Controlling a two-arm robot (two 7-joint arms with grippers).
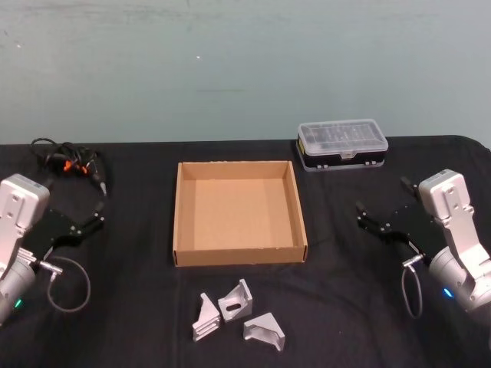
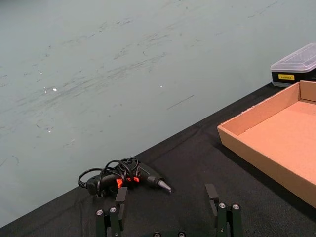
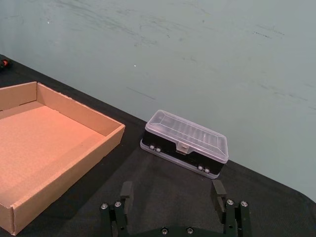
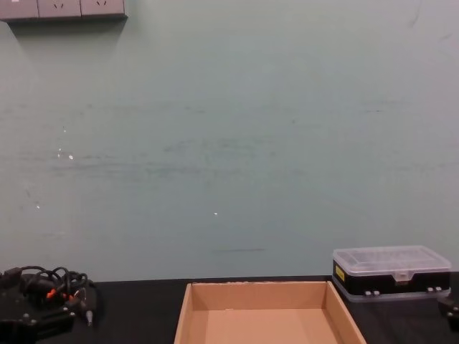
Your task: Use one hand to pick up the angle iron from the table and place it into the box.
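Observation:
Three silver angle irons lie close together on the black table just in front of the tan cardboard box. The box holds nothing; its wall also shows in the left wrist view, the right wrist view and the chest view. My left gripper hovers open at the table's left side, well clear of the irons. My right gripper is open at the right side, beside the box. Both sets of fingers have nothing between them.
A black plastic case with a clear lid stands at the back right, behind the right gripper. A small tool with coiled black cable lies at the back left. A pale green wall rises behind the table.

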